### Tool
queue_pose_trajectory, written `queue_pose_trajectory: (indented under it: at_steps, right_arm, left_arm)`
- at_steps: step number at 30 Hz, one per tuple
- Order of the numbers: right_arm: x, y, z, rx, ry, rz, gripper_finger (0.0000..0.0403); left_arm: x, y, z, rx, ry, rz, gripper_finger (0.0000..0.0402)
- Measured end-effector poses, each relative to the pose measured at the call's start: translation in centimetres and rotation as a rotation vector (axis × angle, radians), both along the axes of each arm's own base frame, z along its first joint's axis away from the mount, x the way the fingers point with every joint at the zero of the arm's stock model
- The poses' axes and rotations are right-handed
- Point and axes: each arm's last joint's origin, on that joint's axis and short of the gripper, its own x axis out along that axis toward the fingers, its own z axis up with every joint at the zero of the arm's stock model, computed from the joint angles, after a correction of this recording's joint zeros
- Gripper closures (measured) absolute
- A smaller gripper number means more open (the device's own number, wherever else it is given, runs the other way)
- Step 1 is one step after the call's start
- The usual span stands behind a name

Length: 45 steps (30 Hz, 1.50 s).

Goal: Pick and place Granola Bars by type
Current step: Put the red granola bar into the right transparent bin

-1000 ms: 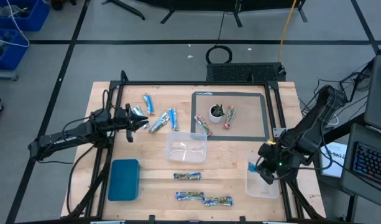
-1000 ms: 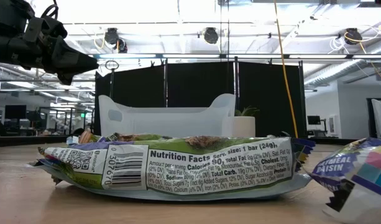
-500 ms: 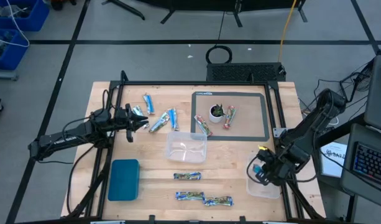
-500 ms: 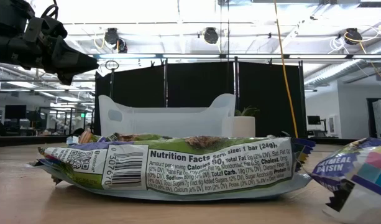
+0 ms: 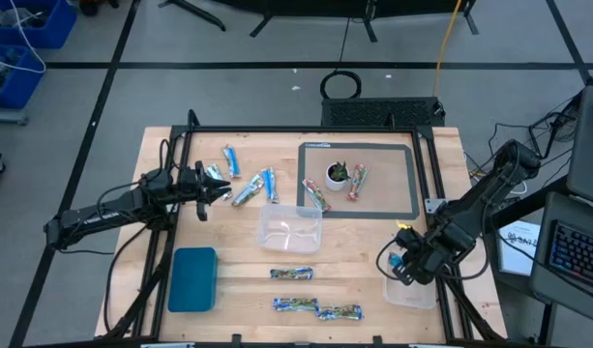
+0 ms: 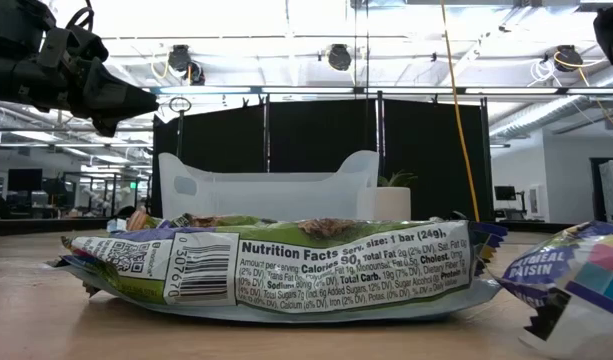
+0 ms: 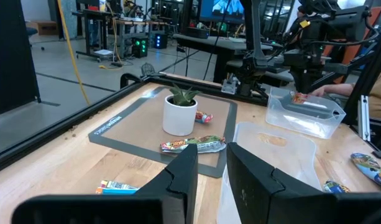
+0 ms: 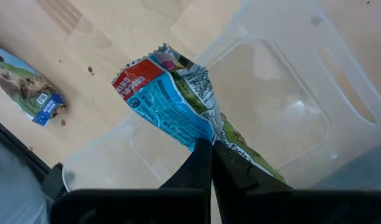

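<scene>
My right gripper point(image 5: 399, 263) is shut on a blue-and-red wrapped granola bar point(image 8: 168, 106) over the clear tub point(image 5: 412, 286) at the table's near right. My left gripper point(image 5: 224, 192) hovers with a narrow gap between its fingers at the table's left, beside blue bars point(image 5: 231, 159) point(image 5: 269, 184) and a silvery-green bar point(image 5: 246, 194) lying flat. Two red bars point(image 5: 316, 196) point(image 5: 358, 181) lie on the grey mat. Three patterned bars point(image 5: 291, 274) point(image 5: 294, 304) point(image 5: 340, 312) lie near the near edge; one point(image 6: 276, 265) fills the low view. My right gripper pinches the bar between its two fingers near its middle. The rest of the wrapper sticks out on both sides of the fingertips, and its red-printed far end point(image 8: 135, 79) is free. The bar is lifted clear, above the tub's open top.
A white pot with a green plant point(image 5: 337, 175) stands on the grey mat point(image 5: 407, 184). A second clear tub point(image 5: 290, 230) sits mid-table, and a blue tray point(image 5: 192, 279) lies near the left near corner. Bare wood shows between them.
My right gripper, still shut on the bar, has come down a little and turned, staying over nearly the same part of the tub. The left arm has kept still.
</scene>
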Motion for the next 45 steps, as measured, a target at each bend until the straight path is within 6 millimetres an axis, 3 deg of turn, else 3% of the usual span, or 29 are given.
queue_pose_trajectory:
  at_steps: [6, 17, 27, 31, 38, 45]
  right_arm:
    - [0.0, 0.0, 0.0, 0.0, 0.0, 0.0, 0.0389]
    - [0.0, 0.1, 0.0, 0.012, 0.007, 0.01, 0.0311]
    - [1.1, -0.9, 0.2, -0.277, -0.234, 0.156, 0.0292]
    - [2.6, -2.0, 0.5, -0.4, -0.317, 0.203, 0.0295]
    - [7.2, -5.4, 1.8, -0.598, -0.498, 0.284, 0.0293]
    - [11.1, -10.6, 2.0, -0.531, -0.588, 0.368, 0.0291]
  left_arm:
    - [0.0, 0.0, 0.0, 0.0, 0.0, 0.0, 0.0309]
    - [0.0, 0.0, 0.0, 0.0, 0.0, -0.001, 0.0309]
    - [0.0, 0.0, 0.0, 0.0, 0.0, -0.001, 0.0309]
    - [0.0, 0.0, 0.0, 0.0, 0.0, 0.0, 0.0309]
    - [0.0, 0.0, 0.0, 0.0, 0.0, 0.0, 0.0309]
    - [0.0, 0.0, 0.0, 0.0, 0.0, -0.001, 0.0309]
